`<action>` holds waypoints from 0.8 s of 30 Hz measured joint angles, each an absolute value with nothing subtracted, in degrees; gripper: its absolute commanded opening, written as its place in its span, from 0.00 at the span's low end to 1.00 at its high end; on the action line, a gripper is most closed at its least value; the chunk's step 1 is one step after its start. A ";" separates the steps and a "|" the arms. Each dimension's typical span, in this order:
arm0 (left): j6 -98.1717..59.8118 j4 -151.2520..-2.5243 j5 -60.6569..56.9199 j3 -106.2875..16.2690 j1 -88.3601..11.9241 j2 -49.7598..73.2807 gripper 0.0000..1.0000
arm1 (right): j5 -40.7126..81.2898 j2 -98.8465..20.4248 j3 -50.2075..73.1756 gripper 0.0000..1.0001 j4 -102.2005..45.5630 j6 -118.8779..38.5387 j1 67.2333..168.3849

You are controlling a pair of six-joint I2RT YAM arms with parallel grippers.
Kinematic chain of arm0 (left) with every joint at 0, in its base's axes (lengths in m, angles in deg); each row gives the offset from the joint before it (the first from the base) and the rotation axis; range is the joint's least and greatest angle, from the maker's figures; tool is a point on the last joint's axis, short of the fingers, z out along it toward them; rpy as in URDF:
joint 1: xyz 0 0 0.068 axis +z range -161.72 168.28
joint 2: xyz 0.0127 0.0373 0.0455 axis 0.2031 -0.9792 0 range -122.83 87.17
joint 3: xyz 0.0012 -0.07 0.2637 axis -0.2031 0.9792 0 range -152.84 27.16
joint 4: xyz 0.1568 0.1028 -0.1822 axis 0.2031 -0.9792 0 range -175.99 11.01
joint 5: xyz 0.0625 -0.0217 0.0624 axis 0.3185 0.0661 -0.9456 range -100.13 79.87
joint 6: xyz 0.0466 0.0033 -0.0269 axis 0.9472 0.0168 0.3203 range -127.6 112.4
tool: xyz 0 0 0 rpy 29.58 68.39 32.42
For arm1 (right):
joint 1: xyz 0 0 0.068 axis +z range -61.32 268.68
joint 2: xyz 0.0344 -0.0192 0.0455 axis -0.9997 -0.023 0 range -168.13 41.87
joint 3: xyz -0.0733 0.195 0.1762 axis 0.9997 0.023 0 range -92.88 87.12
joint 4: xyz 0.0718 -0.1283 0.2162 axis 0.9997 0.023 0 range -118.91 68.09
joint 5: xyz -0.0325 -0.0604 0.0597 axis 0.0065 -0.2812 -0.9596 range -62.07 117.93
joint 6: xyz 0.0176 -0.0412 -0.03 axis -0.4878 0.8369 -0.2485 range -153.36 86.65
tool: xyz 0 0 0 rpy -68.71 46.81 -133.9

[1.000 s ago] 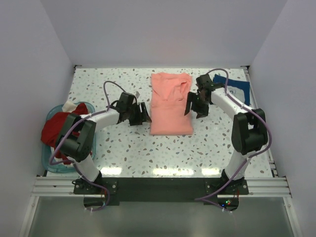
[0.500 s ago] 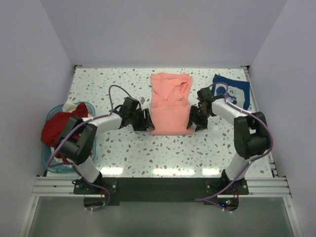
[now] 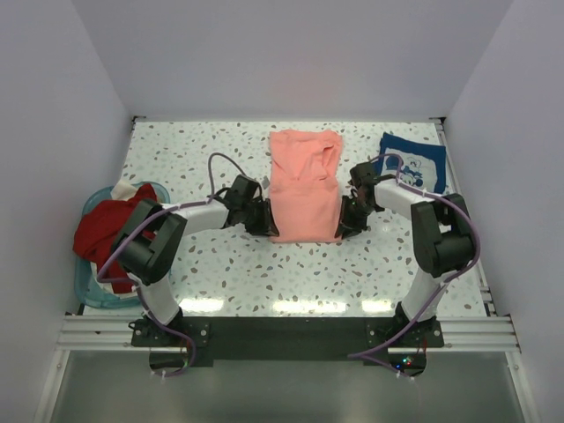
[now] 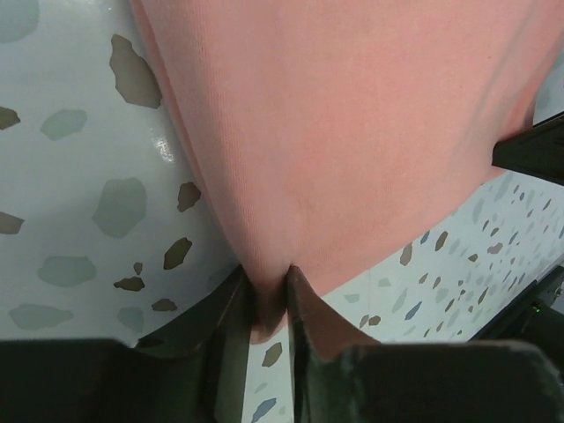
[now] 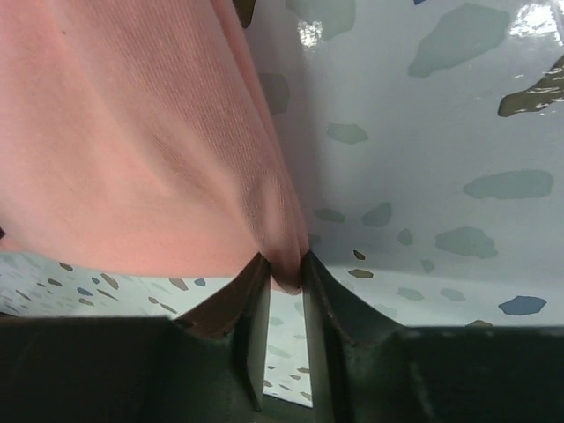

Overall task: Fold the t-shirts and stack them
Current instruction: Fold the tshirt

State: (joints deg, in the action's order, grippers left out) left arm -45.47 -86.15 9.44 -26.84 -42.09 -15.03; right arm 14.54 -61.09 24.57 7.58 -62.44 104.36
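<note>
A salmon-pink t-shirt (image 3: pixel 304 185) lies folded into a long strip in the middle of the table. My left gripper (image 3: pixel 264 226) is shut on its near left corner, and the pink cloth (image 4: pixel 335 141) bunches between the jaws (image 4: pixel 264 300). My right gripper (image 3: pixel 342 227) is shut on the near right corner, with a pinch of pink cloth (image 5: pixel 132 141) between the fingers (image 5: pixel 284 273). A folded navy t-shirt with white print (image 3: pixel 414 163) lies at the far right. Dark red and cream t-shirts (image 3: pixel 101 227) are heaped in the basket at the left.
A teal plastic basket (image 3: pixel 88 282) sits at the table's left edge, beside the left arm's base. White walls close in the speckled table (image 3: pixel 203 256) on three sides. Purple cables loop over both arms.
Both grippers moved inward and nearer to the pink t-shirt's near corners, then closed on the cloth. The shirt's near edge is now drawn in slightly.
</note>
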 measured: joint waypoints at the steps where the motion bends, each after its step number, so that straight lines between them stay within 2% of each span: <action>1: -45.42 -86.13 9.47 -26.86 -42.13 -15.16 0.18 | 14.02 -61.28 24.57 0.17 7.49 -62.35 104.39; 5: -45.25 -86.50 9.33 -26.86 -42.46 -15.38 0.00 | 12.73 -61.63 24.60 0.08 7.44 -62.02 104.39; 15: -44.11 -89.69 7.54 -25.59 -45.35 -13.08 0.00 | 11.72 -57.13 29.60 0.02 9.70 -61.10 105.26; 24: -43.98 -97.67 6.71 -16.39 -50.00 -0.77 0.00 | 11.70 -45.04 38.17 0.03 15.66 -62.94 111.64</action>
